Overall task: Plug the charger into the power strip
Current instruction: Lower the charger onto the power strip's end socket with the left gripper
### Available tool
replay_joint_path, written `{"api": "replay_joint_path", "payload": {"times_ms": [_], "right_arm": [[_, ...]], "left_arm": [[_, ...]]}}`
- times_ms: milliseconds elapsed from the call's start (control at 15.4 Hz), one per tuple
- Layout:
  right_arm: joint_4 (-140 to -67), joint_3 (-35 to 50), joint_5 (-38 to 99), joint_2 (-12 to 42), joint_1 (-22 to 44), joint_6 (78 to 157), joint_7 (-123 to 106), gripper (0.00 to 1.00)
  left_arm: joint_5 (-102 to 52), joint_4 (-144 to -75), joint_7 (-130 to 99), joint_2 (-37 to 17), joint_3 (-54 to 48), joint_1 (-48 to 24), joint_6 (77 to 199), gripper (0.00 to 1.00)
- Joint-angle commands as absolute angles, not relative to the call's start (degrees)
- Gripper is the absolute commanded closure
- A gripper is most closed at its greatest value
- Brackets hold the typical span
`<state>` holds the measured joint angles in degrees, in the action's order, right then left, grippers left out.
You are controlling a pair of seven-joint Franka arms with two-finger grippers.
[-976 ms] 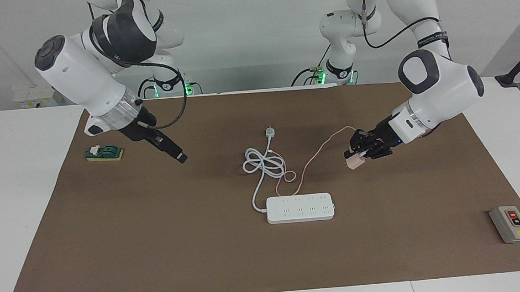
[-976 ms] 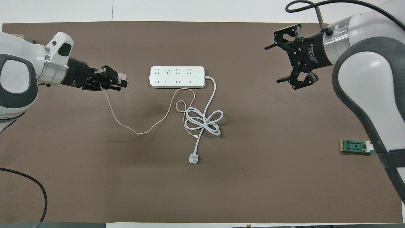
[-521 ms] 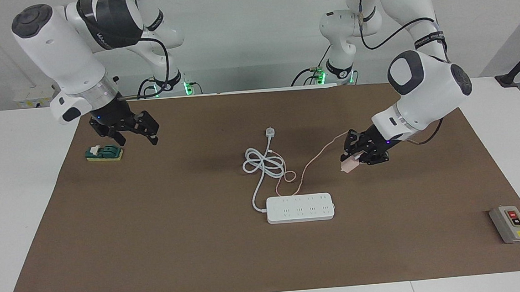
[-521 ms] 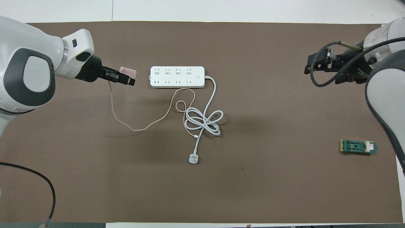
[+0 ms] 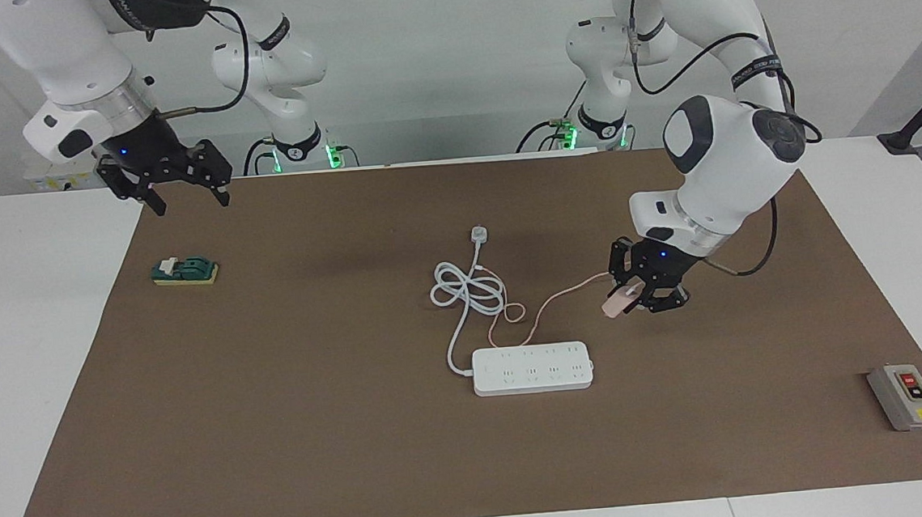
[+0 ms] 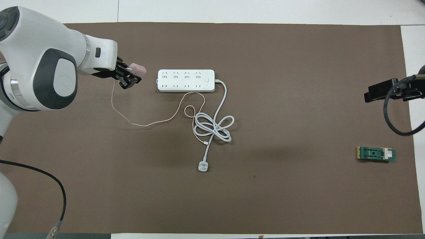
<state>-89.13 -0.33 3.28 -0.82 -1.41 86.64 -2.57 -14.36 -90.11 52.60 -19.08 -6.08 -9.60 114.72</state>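
The power strip point(image 5: 532, 368) point(image 6: 186, 80) lies flat on the brown mat, sockets up. My left gripper point(image 5: 632, 297) point(image 6: 128, 75) is shut on the pale pink charger point(image 5: 615, 304) point(image 6: 138, 69). It hangs tilted above the mat, just off the strip's end toward the left arm's end of the table. The charger's thin pink cable point(image 5: 562, 293) point(image 6: 146, 123) trails down to the mat and loops by the strip. My right gripper point(image 5: 191, 201) point(image 6: 382, 93) is open and holds nothing, high over the mat's corner by the right arm's base.
The strip's thick white cord point(image 5: 467, 290) point(image 6: 214, 127) lies coiled nearer the robots and ends in a small white plug point(image 5: 479, 234) point(image 6: 203, 166). A green switch block point(image 5: 184, 270) point(image 6: 376, 154) sits toward the right arm's end. A grey button box point(image 5: 906, 396) sits toward the left arm's end.
The left gripper swung round to point down and carried the charger closer to the strip's end. The right arm rose and drew back toward its base, its gripper still open.
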Motion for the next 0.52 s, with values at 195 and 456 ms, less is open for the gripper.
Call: {"api": "replay_joint_path", "payload": {"times_ms": [195, 456], "right_arm": [[-95.36, 0.44, -0.78, -5.54, -2.55, 87.10, -4.13, 0.00], [-94.66, 0.97, -2.90, -5.45, -2.55, 87.19, -4.22, 0.00]], "left_arm": [[-7.30, -87.89, 63.27, -20.57, -5.54, -13.71, 115.41, 1.00], [-3.70, -86.76, 70.46, -22.32, -5.45, -14.41, 115.57, 1.00]]}}
